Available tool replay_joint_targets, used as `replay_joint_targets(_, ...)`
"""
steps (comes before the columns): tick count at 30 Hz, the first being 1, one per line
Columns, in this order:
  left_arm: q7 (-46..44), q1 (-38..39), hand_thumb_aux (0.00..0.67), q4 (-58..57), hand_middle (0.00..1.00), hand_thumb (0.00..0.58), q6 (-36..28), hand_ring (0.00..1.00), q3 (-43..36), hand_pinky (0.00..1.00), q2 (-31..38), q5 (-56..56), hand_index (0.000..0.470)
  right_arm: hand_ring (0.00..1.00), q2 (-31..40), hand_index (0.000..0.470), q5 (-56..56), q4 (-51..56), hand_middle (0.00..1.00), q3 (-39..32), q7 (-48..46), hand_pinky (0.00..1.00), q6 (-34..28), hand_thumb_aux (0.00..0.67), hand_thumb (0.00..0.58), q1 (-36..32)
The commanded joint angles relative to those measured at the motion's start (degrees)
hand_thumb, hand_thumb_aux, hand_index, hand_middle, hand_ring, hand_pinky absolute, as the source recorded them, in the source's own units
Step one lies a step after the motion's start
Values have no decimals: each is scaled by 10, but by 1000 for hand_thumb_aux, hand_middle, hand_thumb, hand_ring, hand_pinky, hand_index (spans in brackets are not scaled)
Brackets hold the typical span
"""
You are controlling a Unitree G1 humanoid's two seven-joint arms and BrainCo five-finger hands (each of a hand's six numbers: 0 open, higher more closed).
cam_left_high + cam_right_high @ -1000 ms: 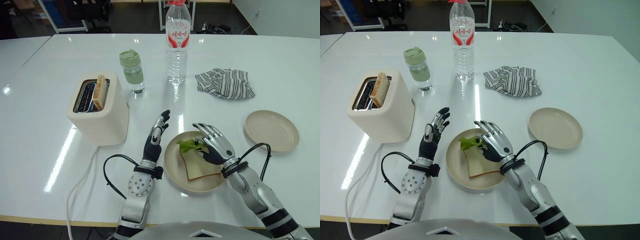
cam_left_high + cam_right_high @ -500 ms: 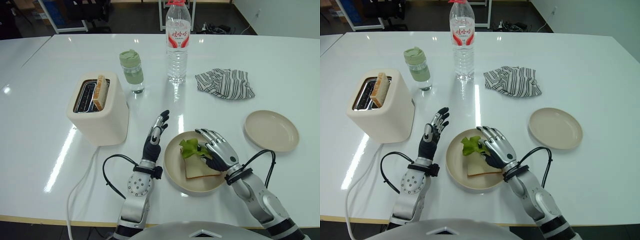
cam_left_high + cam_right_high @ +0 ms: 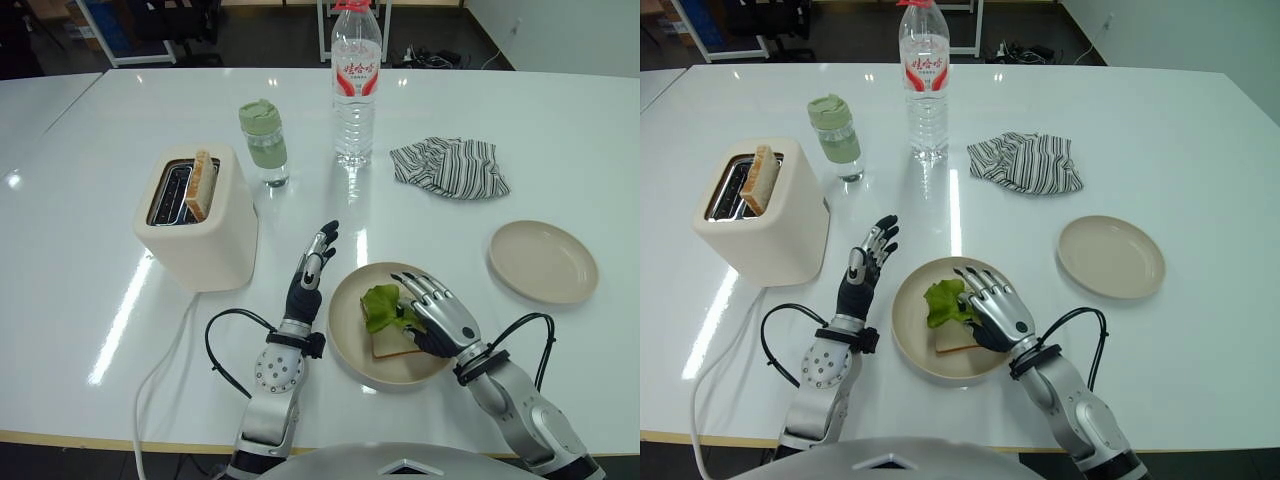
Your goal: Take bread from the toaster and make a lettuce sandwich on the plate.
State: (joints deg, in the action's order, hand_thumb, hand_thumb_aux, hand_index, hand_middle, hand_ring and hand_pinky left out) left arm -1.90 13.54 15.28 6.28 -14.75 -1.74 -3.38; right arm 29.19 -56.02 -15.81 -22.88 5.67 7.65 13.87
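A cream toaster [image 3: 195, 215] stands at the left with one slice of bread [image 3: 201, 184] upright in its slot. On the near beige plate [image 3: 350, 341] lies a bread slice [image 3: 392, 343] with a green lettuce leaf [image 3: 381, 306] on its far left part. My right hand [image 3: 440, 318] rests over the bread's right side, fingers nearly straight at the leaf's right edge. My left hand [image 3: 309, 275] stays just left of the plate, fingers straight and pointing away, holding nothing.
A second, bare beige plate [image 3: 543, 261] sits at the right. Behind are a striped cloth [image 3: 449, 167], a clear water bottle [image 3: 356, 85] and a green-lidded cup [image 3: 265, 141]. The toaster's white cord [image 3: 160, 370] runs toward the near table edge.
My right hand has drawn back toward me across the plate, and the lettuce now lies lower and flatter on the bread. The left hand has not moved.
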Motion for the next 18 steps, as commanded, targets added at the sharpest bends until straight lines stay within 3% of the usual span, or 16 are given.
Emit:
replay_joint_targets(1, -1, 0, 0, -6, 0, 0, -8, 0, 1, 0, 2, -4, 0, 0, 7, 0, -9, -10, 0, 7, -8, 0, 2, 0, 0, 16)
replay_joint_targets(9, -1, -4, 0, -9, 0, 0, -7, 0, 6, 0, 5, -3, 0, 0, 29, 0, 12, -86, 0, 54, -41, 0, 4, 0, 0, 51)
replay_joint_targets(14, 5, -6, 0, -2, 0, 0, 11, 0, 10, 0, 10, -15, 0, 0, 12, 0, 207, -183, 0, 207, -87, 0, -21, 0, 0, 45)
replay_joint_targets(18, 23, -29, 0, 62, 0, 0, 59, 0, 46, 0, 34, -58, 0, 0, -91, 0, 456, -210, 0, 296, -88, 0, -80, 0, 0, 13)
